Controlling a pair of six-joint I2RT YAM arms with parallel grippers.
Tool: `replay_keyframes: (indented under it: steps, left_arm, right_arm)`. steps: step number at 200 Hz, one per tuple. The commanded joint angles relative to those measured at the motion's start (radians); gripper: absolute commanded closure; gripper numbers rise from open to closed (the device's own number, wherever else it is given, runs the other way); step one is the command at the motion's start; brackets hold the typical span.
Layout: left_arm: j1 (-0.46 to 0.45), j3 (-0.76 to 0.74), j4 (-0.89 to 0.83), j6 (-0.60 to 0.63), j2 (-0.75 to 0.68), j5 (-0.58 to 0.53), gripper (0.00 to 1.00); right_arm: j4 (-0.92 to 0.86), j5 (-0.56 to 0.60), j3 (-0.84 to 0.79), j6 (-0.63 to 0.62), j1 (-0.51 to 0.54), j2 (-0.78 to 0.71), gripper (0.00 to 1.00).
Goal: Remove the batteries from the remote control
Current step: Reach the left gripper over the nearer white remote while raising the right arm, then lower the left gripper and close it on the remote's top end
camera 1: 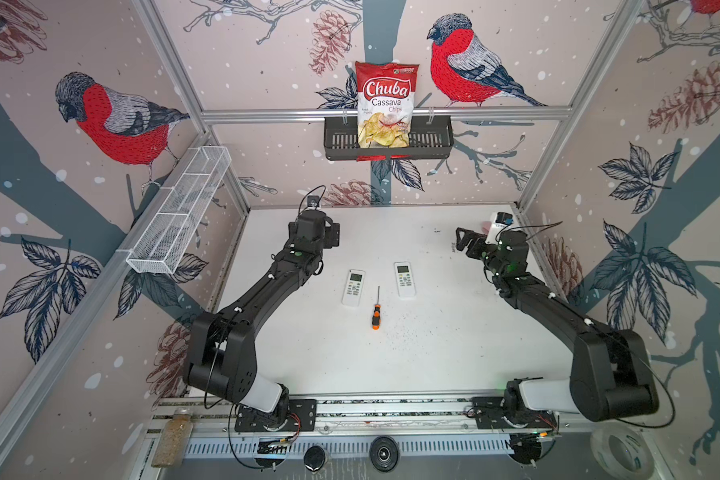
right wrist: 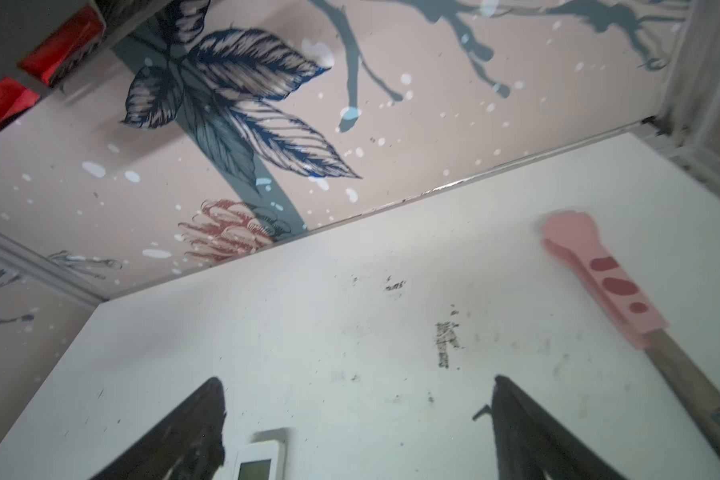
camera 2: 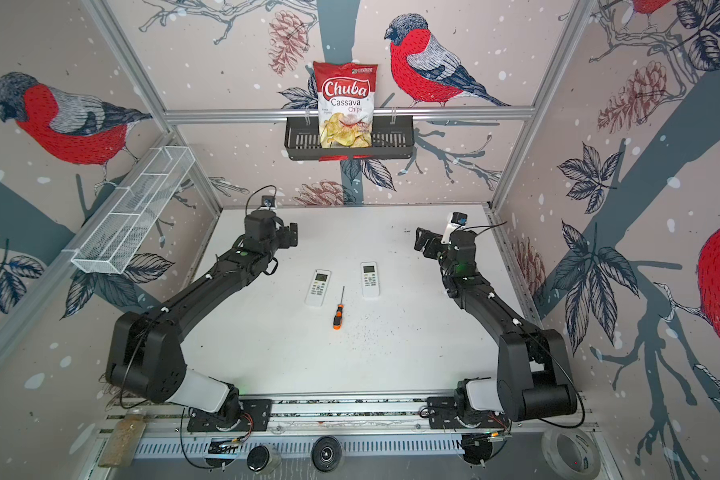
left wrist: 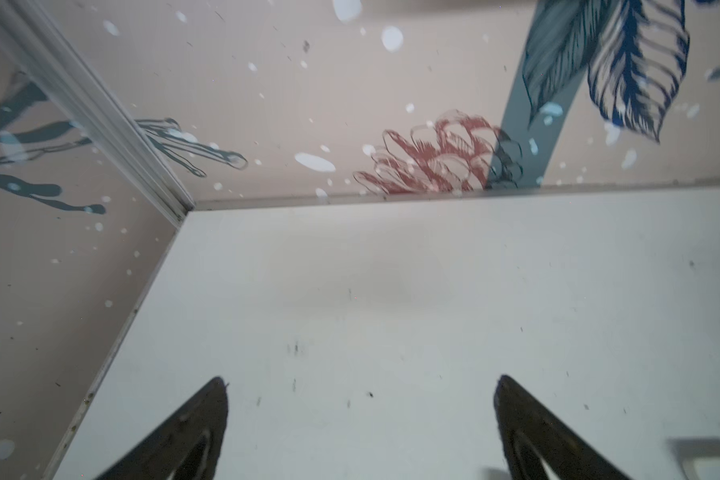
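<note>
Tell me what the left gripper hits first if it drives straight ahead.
Nothing lies ahead of the open left gripper: only bare table, then the back wall. Which it reaches first is unclear.

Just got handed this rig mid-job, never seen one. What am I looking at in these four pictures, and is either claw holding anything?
Two robot arms are mounted at the near edge of a white table. Two pictures look down from overhead and are nearly identical; the other two come from a camera on each wrist, looking past its claws. The left gripper and right gripper are both open and empty. On the table lie the left-hand remote and right-hand remote, buttons up, with an orange-and-black screwdriver between them, slightly nearer. No batteries show. A pink paw-shaped stick lies by the right gripper.
</note>
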Motion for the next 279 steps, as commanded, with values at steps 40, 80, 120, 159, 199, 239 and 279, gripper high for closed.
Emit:
replay_keyframes:
  steps: [40, 80, 120, 159, 199, 239, 279]
  left_arm:
    - [-0.114, 0.238, -0.446, -0.104, 0.244, 0.095, 0.08]
    - [-0.153, 0.253, -0.458, -0.105, 0.338, 0.15, 0.08]
    - [-0.177, 0.226, -0.441, -0.105, 0.376, 0.233, 0.05]
    - [-0.182, 0.197, -0.411, -0.119, 0.401, 0.262, 0.11]
    - [-0.182, 0.159, -0.392, -0.131, 0.409, 0.239, 0.12]
    - [-0.182, 0.145, -0.384, -0.133, 0.416, 0.233, 0.15]
    - [-0.18, 0.152, -0.375, -0.143, 0.431, 0.22, 0.2]
  right_arm:
    - [-0.045, -0.063, 0.025, 0.0, 0.069, 0.058, 0.01]
    - [-0.031, -0.076, -0.013, -0.012, 0.063, 0.037, 0.01]
    - [0.012, -0.112, -0.05, 0.011, 0.055, 0.02, 0.01]
    - [0.018, -0.12, -0.059, 0.02, 0.051, 0.011, 0.01]
    - [0.022, -0.131, -0.064, 0.026, 0.051, 0.009, 0.01]
    - [0.024, -0.133, -0.066, 0.027, 0.051, 0.004, 0.01]
    - [0.024, -0.143, -0.066, 0.026, 0.052, 0.003, 0.01]
